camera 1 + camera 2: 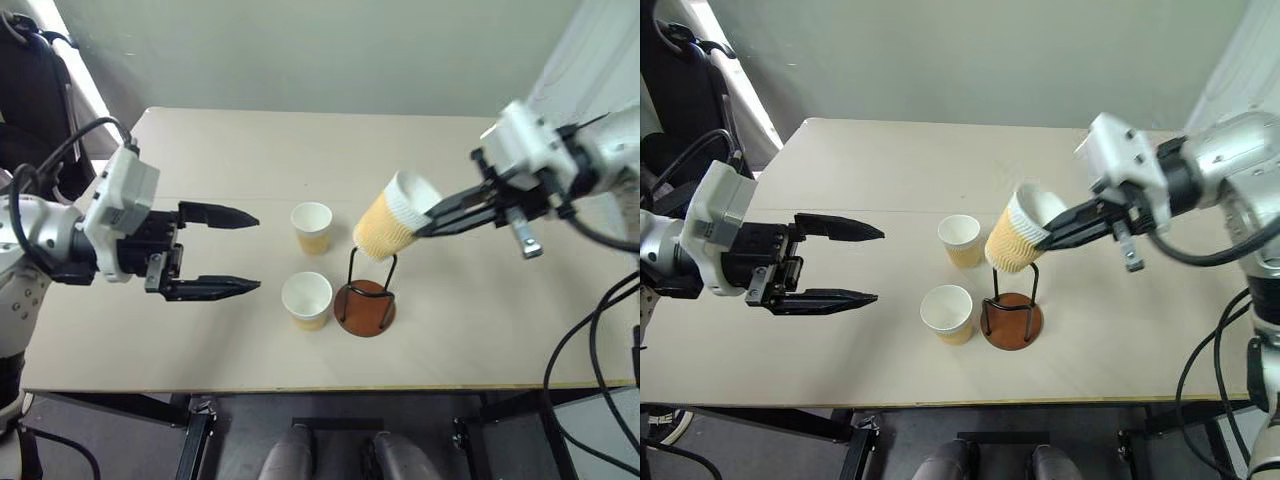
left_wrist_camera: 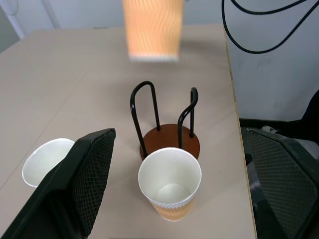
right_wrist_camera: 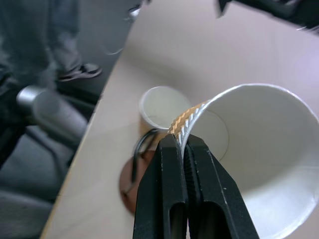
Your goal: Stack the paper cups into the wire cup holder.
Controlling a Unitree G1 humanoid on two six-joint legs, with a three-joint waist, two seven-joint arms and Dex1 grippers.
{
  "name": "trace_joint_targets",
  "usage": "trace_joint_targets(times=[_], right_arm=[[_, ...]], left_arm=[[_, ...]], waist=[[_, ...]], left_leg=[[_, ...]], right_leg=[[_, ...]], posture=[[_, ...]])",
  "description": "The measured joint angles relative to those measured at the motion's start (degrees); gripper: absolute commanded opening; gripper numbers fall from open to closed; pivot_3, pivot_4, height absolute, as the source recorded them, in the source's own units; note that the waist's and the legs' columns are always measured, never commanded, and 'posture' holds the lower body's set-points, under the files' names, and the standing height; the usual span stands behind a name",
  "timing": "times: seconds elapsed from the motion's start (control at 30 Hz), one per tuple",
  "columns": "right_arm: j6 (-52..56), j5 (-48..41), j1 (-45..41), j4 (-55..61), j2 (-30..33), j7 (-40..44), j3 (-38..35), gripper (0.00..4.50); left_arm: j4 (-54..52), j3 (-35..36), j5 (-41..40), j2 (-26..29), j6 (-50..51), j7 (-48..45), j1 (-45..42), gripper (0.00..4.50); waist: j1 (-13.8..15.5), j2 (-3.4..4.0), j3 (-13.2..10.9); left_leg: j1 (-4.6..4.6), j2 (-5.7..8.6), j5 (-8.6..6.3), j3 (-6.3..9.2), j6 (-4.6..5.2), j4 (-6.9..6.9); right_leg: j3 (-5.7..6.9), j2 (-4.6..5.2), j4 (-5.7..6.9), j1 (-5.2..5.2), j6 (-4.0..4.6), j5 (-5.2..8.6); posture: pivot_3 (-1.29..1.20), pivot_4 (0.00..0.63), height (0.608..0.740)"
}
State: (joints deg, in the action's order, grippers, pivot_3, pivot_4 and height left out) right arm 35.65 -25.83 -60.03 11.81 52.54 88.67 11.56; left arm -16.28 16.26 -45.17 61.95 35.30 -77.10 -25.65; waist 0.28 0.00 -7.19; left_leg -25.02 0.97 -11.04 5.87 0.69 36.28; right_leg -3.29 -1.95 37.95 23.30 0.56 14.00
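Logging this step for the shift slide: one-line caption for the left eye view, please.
Right claw pinches a paper cup by its rim, tilted above the empty wire cup holder; two cups wait upright beside it.

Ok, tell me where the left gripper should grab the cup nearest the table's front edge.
Pinch the rim wall of the front cup, one finger inside and one outside, coming from above on its left side. It stands upright with its mouth open, and the holder crowds its right. The left gripper is open.

In the left wrist view the lifted cup (image 2: 152, 30) is blurred and cut off at the picture's edge. A claw finger (image 2: 75, 184) hides part of the far cup (image 2: 45, 160). In the right wrist view the wire cup holder (image 3: 135, 174) is mostly hidden.
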Motion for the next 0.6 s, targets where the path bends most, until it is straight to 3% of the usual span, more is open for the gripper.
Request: trace_joint_targets(times=[0.5, 0.6], right_arm=[[-4.88, 5.29, 3.56, 0.75, -1.39, 0.17, 5.42, 0.02], [-5.33, 6.74, 3.54, 0.06, -2.85, -0.51, 6.00, 0.85]], left_arm=[[-2.65, 1.95, -0.63, 0.98, 0.21, 1.40, 3.92, 4.50], [-3.12, 2.20, -0.69, 1.31, 0.22, 1.42, 4.34, 4.50]], waist=[[-0.10, 0.01, 0.00], [-0.06, 0.01, 0.00]], left_leg=[[0.08, -0.03, 0.02, -0.02, -0.04, -0.03], [0.07, -0.03, 0.02, -0.01, -0.04, -0.03]], right_leg=[[0.00, -0.01, 0.10, 0.02, 0.11, -0.05], [0.01, -0.01, 0.10, 0.02, 0.12, -0.06]], posture=[[0.00, 0.150, 0.740], [0.00, 0.150, 0.740]])
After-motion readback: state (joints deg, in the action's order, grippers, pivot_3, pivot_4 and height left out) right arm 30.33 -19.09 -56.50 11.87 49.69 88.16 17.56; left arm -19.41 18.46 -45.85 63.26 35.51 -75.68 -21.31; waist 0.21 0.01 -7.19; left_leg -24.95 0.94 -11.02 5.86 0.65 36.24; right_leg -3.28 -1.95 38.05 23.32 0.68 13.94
